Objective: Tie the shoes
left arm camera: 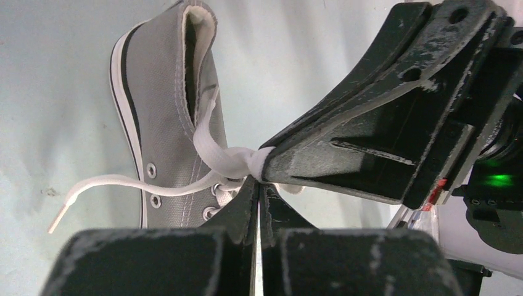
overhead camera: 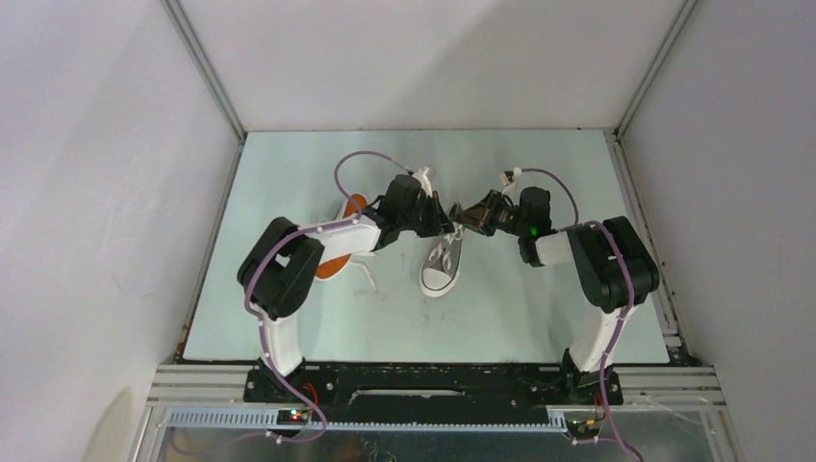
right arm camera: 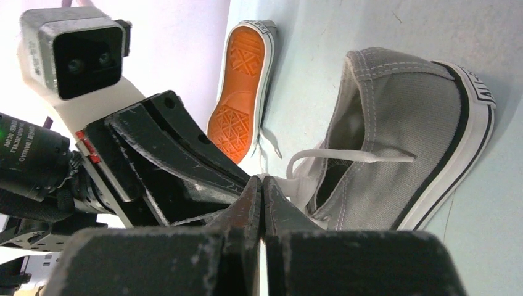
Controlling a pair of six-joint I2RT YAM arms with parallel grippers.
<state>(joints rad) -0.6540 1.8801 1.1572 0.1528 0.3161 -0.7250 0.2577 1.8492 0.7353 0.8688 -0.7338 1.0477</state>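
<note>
Grey shoe [overhead camera: 442,265] upright | orange-soled shoe [right arm camera: 242,92] tipped, partly under left arm [overhead camera: 337,234]

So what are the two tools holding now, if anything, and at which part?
The left tool and the right tool each pinch the white lace of the upright grey shoe, close above its eyelets.

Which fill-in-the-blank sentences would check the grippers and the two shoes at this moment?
1. The left gripper and right gripper both have jaws that are ____.
2. The right gripper pinches the white ____ of the upright shoe.
3. The other shoe lies tipped over, showing its ____ sole.
Missing words: shut; lace; orange.
</note>
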